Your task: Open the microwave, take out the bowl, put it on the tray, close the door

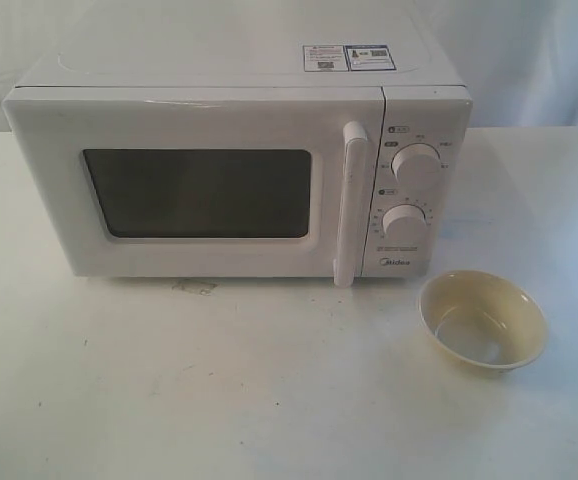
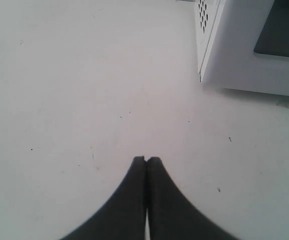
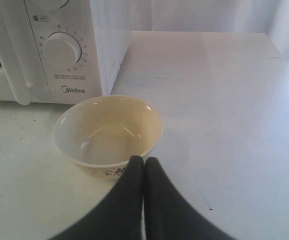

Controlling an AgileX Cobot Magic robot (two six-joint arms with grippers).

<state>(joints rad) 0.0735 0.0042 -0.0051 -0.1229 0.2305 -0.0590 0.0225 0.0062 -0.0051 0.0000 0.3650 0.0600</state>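
One bowl [image 3: 108, 134] just past pressed-together right fingers [image 3: 130, 187], beside the microwave [image 3: 92, 60]

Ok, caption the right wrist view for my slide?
Shut right hand near the empty bowl, microwave behind it.

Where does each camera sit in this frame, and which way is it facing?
Exterior view: off the arms, in front and slightly above, facing the microwave's shut door, bowl on the table; no robot part shows.
Left wrist view: low over the table, facing the microwave's vented side corner; shut left end effector shows.
Right wrist view: low, facing the bowl and lower knob; shut right end effector shows.
Shared: exterior and right wrist views both show the bowl, lower knob and Midea logo.
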